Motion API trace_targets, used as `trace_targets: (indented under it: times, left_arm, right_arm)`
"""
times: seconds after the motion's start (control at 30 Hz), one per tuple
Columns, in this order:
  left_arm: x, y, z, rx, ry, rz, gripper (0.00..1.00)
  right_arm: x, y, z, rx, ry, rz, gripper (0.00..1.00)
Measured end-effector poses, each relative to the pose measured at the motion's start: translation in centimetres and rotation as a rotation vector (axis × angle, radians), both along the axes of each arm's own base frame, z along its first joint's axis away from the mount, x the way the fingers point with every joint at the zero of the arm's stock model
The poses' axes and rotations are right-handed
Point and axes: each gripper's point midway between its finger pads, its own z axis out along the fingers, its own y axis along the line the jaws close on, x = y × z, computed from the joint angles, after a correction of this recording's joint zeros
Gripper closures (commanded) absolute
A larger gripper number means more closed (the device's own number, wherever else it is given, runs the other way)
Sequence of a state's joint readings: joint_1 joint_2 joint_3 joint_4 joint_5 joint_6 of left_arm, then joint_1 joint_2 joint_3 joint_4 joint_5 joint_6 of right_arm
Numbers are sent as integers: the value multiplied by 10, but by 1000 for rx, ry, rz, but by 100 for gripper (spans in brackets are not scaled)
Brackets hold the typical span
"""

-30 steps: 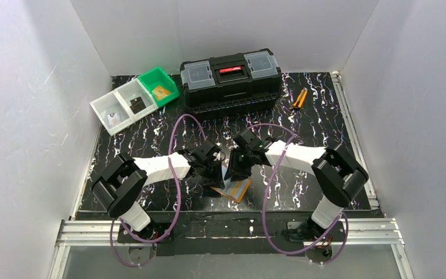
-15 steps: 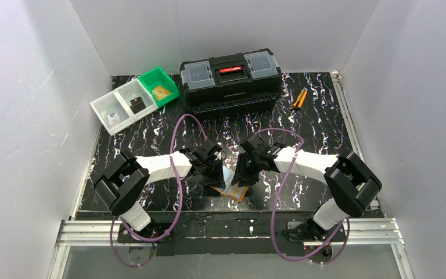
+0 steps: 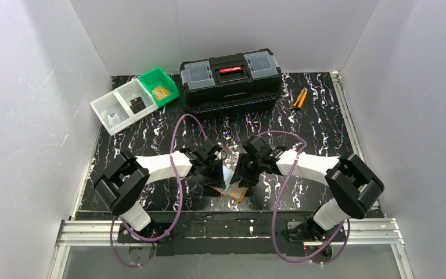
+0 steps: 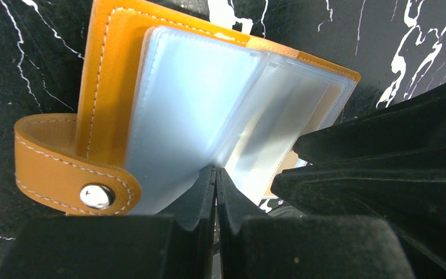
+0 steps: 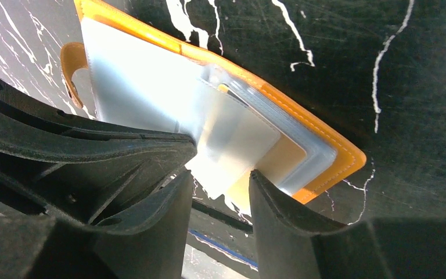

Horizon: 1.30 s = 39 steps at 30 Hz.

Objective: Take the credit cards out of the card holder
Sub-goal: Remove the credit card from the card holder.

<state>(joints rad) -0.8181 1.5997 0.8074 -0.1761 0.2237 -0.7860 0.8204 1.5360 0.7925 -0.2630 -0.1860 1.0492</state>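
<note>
The right gripper is spreading its jaws wider than a second ago while settling onto the card holder, lying at six o'clock from the black toolbox; another extraction is probably beginning. Only the wrist views are showing the left gripper pinching a clear pocket, and the right fingers straddling another, gripping nothing.
</note>
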Motion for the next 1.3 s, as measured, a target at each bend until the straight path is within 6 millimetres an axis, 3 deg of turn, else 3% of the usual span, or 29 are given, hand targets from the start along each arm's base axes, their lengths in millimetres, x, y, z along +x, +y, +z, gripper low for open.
trace_targets:
  times: [0.33,0.63,1.03,1.17,1.3]
  left_arm:
    - [0,0,0,15,13,5,100]
    - [0,0,0,18,20,11,100]
    - [0,1,1,20,18,7,100]
    - [-2,5,3,40,16,-2,89]
    - [-3,15,9,83,3,-10,79]
  right_arm:
    - [-2,-5,0,48,2,-66,51]
    - [0,7,-2,118,38,-93,55]
    - [8,19,-10,122,58,-82,85]
    - [9,18,-12,111,59,-78,94]
    - [10,16,-12,88,48,-71,95]
